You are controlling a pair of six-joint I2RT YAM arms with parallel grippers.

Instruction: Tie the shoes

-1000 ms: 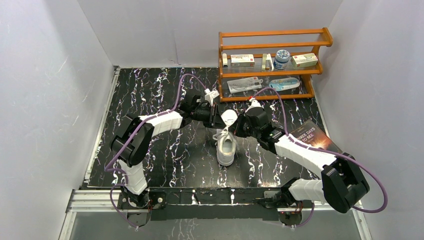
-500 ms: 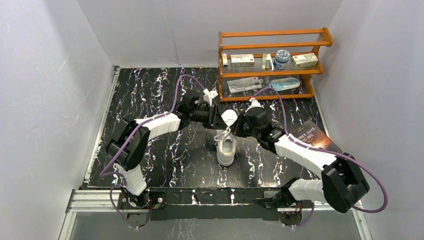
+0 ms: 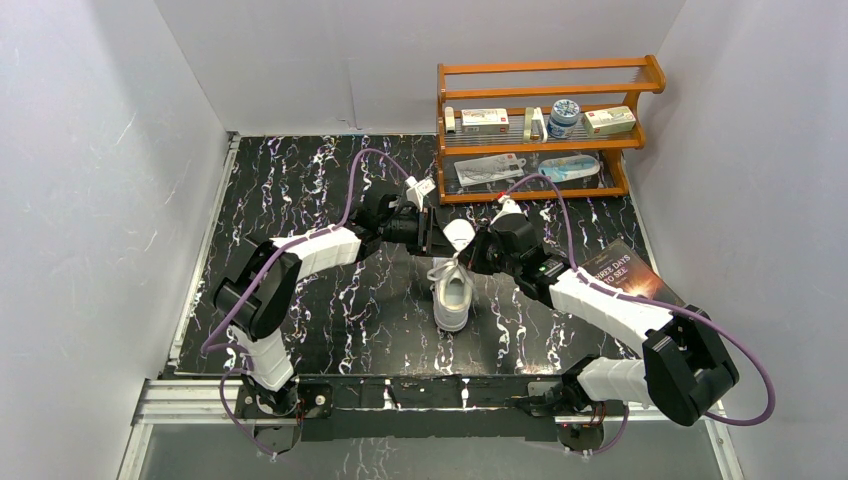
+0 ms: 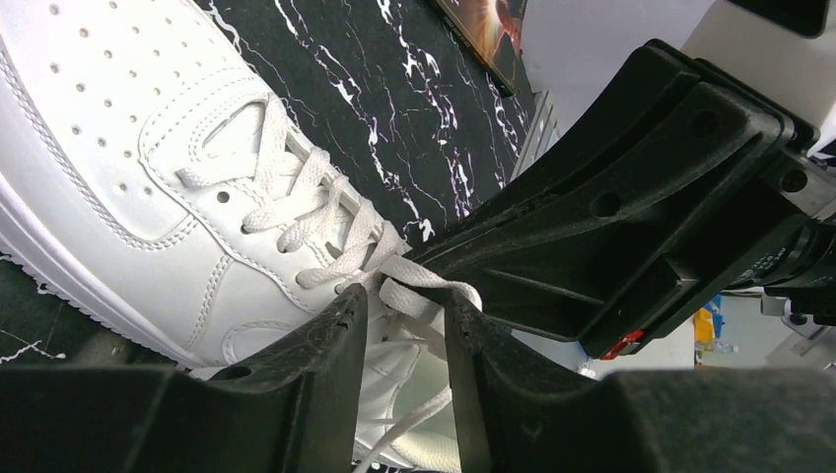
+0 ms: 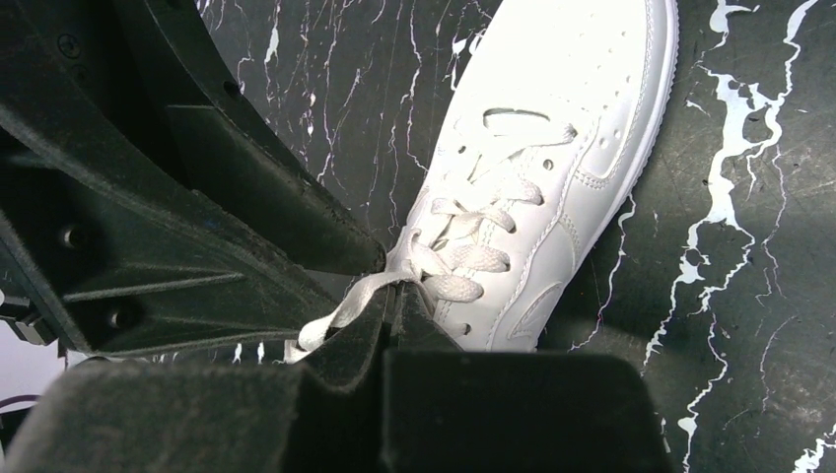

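Note:
The white sneaker [image 3: 452, 302] lies on the black marble table, toe towards the back; it also shows in the left wrist view [image 4: 118, 148] and the right wrist view [image 5: 562, 128]. Both grippers meet over its tongue end. My right gripper [image 3: 472, 256] [image 5: 392, 288] is shut on a white lace [image 5: 345, 305], pinching it just above the top eyelets. My left gripper [image 3: 443, 240] [image 4: 404, 298] is open, its fingers a small gap apart with a flat strand of lace [image 4: 426, 296] running between them. The right gripper's black body [image 4: 641, 197] sits close against the left fingers.
A wooden shelf [image 3: 545, 130] with boxes and a jar stands at the back right. A paperback book [image 3: 625, 272] lies at the right, under the right forearm. Grey walls close in the table on three sides.
The left gripper has risen slightly over the shoe. The lace strands stay pulled up; the shoe has hardly moved.

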